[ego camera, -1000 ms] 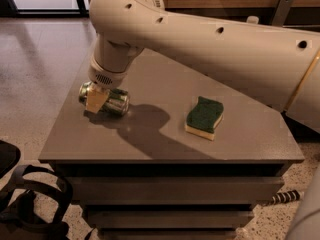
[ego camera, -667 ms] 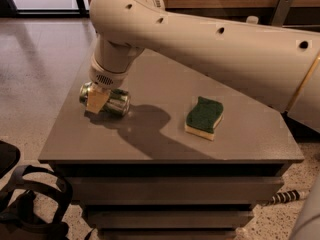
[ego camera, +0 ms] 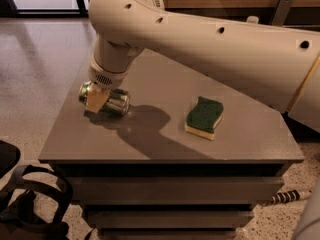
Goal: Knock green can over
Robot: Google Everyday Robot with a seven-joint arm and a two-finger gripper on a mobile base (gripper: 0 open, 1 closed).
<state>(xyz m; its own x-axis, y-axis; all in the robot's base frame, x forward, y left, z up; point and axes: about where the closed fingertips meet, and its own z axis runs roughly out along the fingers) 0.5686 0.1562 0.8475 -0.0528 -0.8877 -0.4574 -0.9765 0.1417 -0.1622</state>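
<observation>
The green can (ego camera: 116,102) lies on its side near the left edge of the grey table (ego camera: 165,144), its silver end pointing left. My gripper (ego camera: 98,99) hangs from the big cream arm directly over the can. One pale finger (ego camera: 96,100) shows in front of the can's left part and covers it. The other finger is hidden behind the can or the wrist.
A green-and-yellow sponge (ego camera: 204,117) lies on the table's right half. The cream arm (ego camera: 215,44) spans the back of the table from the right. Dark base parts (ego camera: 30,204) sit on the floor at lower left, and a striped cable (ego camera: 285,196) at lower right.
</observation>
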